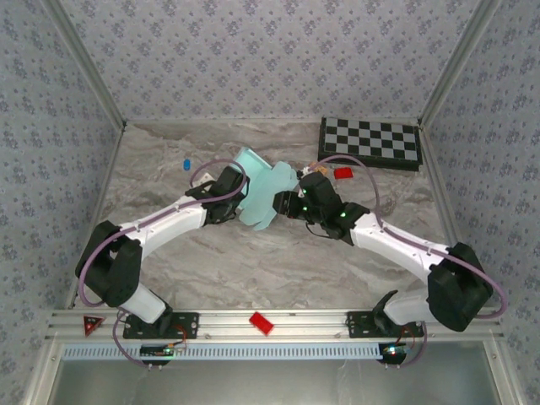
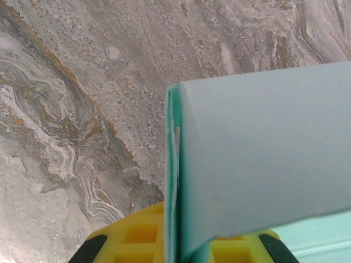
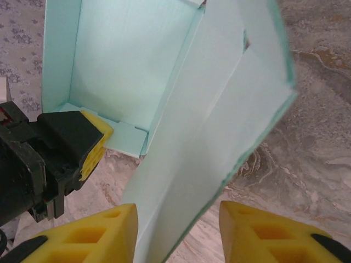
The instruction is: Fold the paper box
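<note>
Found the paper box (image 1: pixel 261 190) raised off the table (image 1: pixel 278 270), left of the chessboard (image 1: pixel 369 142) and a little nearer the arms than it, caught between 2 grippers. Saw the left gripper (image 2: pixel 184 246) clamped together on 1 thin wall of card, at the box side farther from the chessboard. Saw the right gripper (image 3: pixel 178 235) on the chessboard side with its yellow pads (image 3: pixel 109 230) apart, straddling a long loose flap (image 3: pixel 219 126) without yet pressing it. Read the tray part as already formed, with standing walls around an open cavity, and the flap as bowed and unfolded. Judged the step in hand as seizing that flap to swing it over the cavity. Needed, for a clean fold, to bite low near the crease rather than at the floppy free edge, to close squarely without buckling the card, and to turn about the crease while bracing the opposite wall with the left clamp. Risked twisting or tearing the thin card if dragged toward the chessboard instead of rotated.
</note>
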`<move>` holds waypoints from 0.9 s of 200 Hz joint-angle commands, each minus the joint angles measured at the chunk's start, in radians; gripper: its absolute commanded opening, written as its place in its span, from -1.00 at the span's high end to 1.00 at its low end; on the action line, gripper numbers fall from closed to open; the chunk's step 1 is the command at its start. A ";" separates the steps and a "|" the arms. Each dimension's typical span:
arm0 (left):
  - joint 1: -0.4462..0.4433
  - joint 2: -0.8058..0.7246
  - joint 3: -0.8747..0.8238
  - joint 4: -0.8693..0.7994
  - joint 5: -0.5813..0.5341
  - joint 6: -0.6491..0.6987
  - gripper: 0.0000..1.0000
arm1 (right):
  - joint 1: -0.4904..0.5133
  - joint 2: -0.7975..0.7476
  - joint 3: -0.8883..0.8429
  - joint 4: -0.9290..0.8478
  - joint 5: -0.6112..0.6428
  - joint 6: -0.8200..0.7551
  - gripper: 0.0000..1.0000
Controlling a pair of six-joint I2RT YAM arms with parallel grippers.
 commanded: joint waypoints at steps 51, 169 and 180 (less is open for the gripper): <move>-0.007 -0.048 -0.036 0.001 -0.002 -0.084 1.00 | 0.011 0.030 0.004 0.032 0.027 0.048 0.63; -0.006 -0.030 -0.030 0.014 0.073 -0.082 0.28 | 0.013 0.039 0.042 0.018 0.109 0.072 0.91; -0.006 -0.032 -0.026 0.005 0.074 -0.079 0.14 | 0.012 0.040 0.048 0.010 0.116 0.070 0.91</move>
